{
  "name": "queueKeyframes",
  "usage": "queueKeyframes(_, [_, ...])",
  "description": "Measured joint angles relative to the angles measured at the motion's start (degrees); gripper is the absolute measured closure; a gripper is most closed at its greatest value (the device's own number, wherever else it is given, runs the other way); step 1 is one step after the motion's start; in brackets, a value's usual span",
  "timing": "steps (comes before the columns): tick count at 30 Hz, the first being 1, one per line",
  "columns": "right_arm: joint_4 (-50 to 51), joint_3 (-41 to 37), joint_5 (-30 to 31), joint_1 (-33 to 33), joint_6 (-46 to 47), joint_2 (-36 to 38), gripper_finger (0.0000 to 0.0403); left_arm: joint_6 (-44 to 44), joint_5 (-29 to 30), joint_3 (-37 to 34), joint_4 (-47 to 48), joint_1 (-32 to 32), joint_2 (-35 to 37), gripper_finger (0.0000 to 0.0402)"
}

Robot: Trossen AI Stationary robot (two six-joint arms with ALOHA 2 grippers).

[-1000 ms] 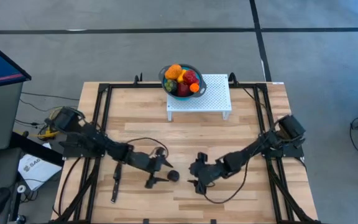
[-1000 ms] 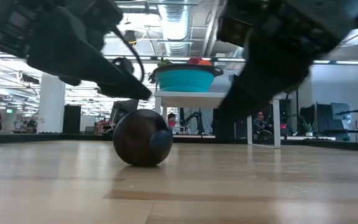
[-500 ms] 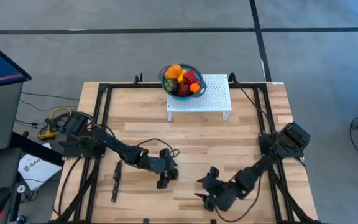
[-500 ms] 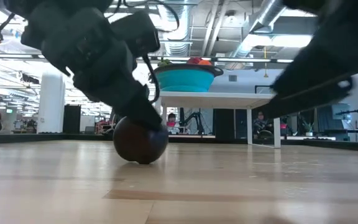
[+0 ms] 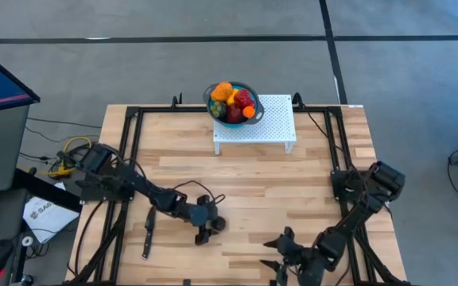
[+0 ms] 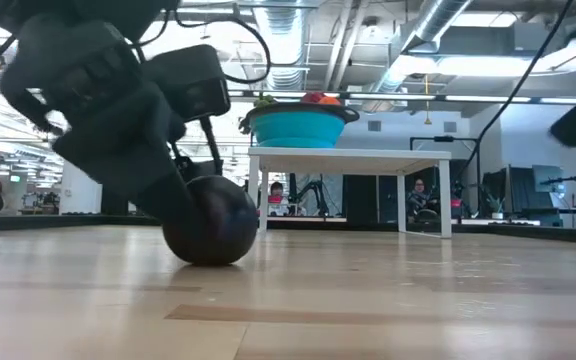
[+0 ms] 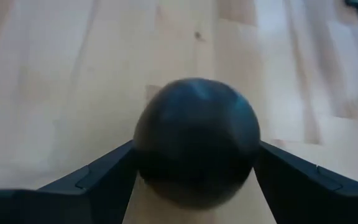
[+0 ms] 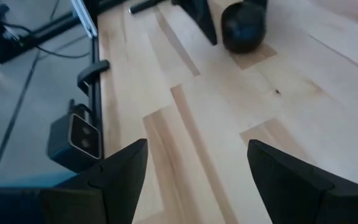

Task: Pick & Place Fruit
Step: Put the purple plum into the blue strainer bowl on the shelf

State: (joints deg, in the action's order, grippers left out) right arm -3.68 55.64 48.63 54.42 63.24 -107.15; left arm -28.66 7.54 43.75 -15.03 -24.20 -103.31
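A near-black round fruit sits on the wooden table in its near-left part. My left gripper is down at it, with one finger on each side. My right gripper hovers open above the table's near edge, well clear of the fruit. A blue bowl filled with red, orange and yellow fruits stands on a white perforated stand at the far edge. My left gripper has the near-black fruit between the two part-open fingers, one on either side. The fingers reach it slanting down from the table's left. The fruit's underside rests on the table.
A slim black knife lies on the table left of the fruit. Black frame rails run along both sides of the table. Bare wood lies between the fruit and the white stand.
My left gripper dropped down around the dark fruit; the fruit has shifted slightly toward the near-left. My right arm drew back from beside the fruit toward the table's near edge.
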Motion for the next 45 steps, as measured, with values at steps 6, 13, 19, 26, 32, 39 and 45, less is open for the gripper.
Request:
queueKeyframes(6, [-0.20,0.00,4.43,1.93,1.33,0.00,0.0132,-4.17,3.93,0.00,-0.39,-3.22,0.00,0.0130])
queueKeyframes(13, [-0.20,0.00,5.74,1.26,1.31,0.00,0.0132,-8.87,7.76,-0.04,-3.57,-4.62,0.00,0.0143])
queueKeyframes(19, [-1.49,0.00,5.74,1.02,1.20,0.00,0.0132,-8.92,10.42,-0.04,-6.10,-4.55,0.04,0.0115])
queueKeyframes(26, [-2.80,0.00,5.74,1.02,0.87,0.00,0.0132,-8.84,13.94,-0.04,-6.63,-4.55,0.04,0.0108])
queueKeyframes(32, [-2.78,0.00,5.73,1.02,0.86,0.00,0.0132,-8.90,15.15,-0.04,-7.46,-4.55,0.04,0.0108])
queueKeyframes(39, [-2.78,0.00,5.72,1.02,0.81,0.00,0.0132,-9.02,16.43,-0.04,-12.60,-4.55,-2.14,0.0093])
queueKeyframes(45, [-2.79,0.00,5.74,1.02,0.70,0.00,0.0132,-11.48,16.38,-0.07,-14.79,-4.60,-5.39,0.0085])
